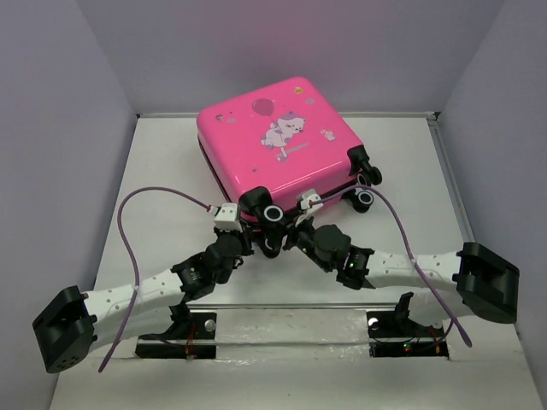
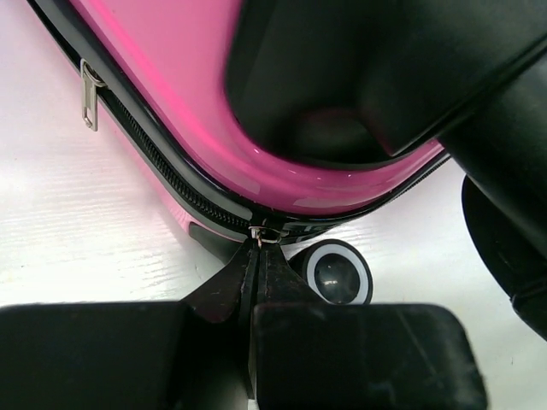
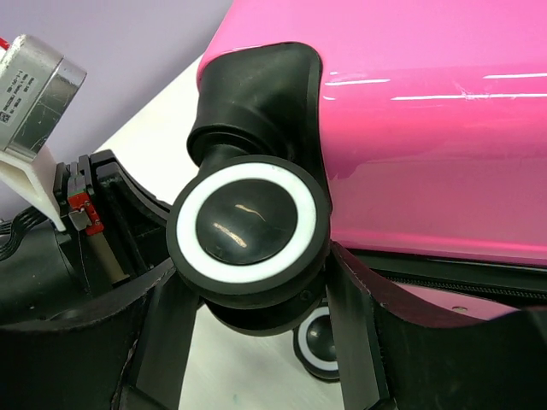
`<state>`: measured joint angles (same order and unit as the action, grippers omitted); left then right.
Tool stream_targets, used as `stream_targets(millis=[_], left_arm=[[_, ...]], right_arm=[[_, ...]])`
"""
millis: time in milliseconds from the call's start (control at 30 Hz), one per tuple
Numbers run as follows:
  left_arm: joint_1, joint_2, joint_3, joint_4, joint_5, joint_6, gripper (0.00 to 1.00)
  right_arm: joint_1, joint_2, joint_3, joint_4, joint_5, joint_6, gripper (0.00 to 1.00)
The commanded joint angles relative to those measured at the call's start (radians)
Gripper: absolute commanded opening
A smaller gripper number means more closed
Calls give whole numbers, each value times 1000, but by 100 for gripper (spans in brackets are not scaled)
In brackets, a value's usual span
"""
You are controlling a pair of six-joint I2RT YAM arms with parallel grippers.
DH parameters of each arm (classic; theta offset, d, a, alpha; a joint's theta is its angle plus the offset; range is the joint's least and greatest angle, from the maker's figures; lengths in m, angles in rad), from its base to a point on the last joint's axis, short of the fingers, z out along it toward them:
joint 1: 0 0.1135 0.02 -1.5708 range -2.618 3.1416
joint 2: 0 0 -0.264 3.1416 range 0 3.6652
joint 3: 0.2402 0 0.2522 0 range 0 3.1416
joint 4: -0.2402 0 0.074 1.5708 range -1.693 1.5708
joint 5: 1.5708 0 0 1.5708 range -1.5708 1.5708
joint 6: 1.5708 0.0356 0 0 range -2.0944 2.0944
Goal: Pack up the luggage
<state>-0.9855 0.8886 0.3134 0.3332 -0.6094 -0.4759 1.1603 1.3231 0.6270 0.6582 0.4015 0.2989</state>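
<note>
The pink luggage (image 1: 273,137) lies closed on the table, its printed lid facing up. Both grippers meet at its near corner. My left gripper (image 2: 256,252) is shut on the metal zipper pull (image 2: 267,234) at that corner, just under the pink shell (image 2: 171,85). In the top view the left gripper (image 1: 255,229) sits left of the corner wheel. My right gripper (image 3: 256,282) is closed around the black-and-white caster wheel (image 3: 248,226), one finger touching each side. A lower wheel (image 3: 320,342) shows behind it.
A second zipper pull (image 2: 90,94) hangs further along the zipper. Two more caster wheels (image 1: 363,201) stick out at the suitcase's right corner. Purple cables (image 1: 128,248) loop over both arms. Grey walls (image 1: 479,94) border the white table (image 1: 154,162) on three sides.
</note>
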Motion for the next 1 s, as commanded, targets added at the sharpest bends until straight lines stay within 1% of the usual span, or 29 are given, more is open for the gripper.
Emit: stream_targets(millis=[0, 133, 167, 433, 533, 600, 633, 667, 733, 800, 833, 867, 900, 933, 967], left_arm=[[18, -2, 56, 21, -142, 8, 6], [88, -13, 59, -5, -127, -3, 6], [122, -17, 61, -13, -119, -10, 6], [269, -22, 122, -186, -158, -92, 6], [333, -4, 139, -183, -170, -108, 6], [372, 10, 147, -128, -145, -109, 6], [414, 30, 150, -111, -132, -113, 6], [435, 39, 164, -88, -106, -137, 6], [462, 52, 177, -62, -70, -158, 6], [462, 35, 208, -66, -26, -187, 6], [461, -29, 216, -83, -21, -205, 9], [446, -80, 214, -89, -13, -210, 30], [436, -138, 216, -88, -4, -189, 44], [432, -242, 226, -92, -1, -178, 57], [430, -284, 248, -146, 2, -173, 75]], right_arm=[[16, -73, -6, 165, -35, 19, 7], [16, -131, -39, 146, -35, 13, 7], [16, -148, -53, 141, -36, 13, 7], [26, -208, -110, 121, -36, 5, 7], [45, -229, -121, 112, -38, -10, 7], [45, -237, -130, 110, -39, -18, 7], [58, -240, -130, 103, -39, -20, 7], [58, -239, -128, 98, -41, -23, 7], [67, -231, -122, 95, -44, -24, 7], [78, -200, -99, 87, -59, -26, 7], [91, -188, -90, 87, -62, -29, 7], [91, -161, -81, 90, -62, -36, 7], [108, -144, -61, 98, -64, -41, 7], [122, -127, -50, 101, -63, -44, 7], [122, -110, -38, 104, -64, -50, 7]])
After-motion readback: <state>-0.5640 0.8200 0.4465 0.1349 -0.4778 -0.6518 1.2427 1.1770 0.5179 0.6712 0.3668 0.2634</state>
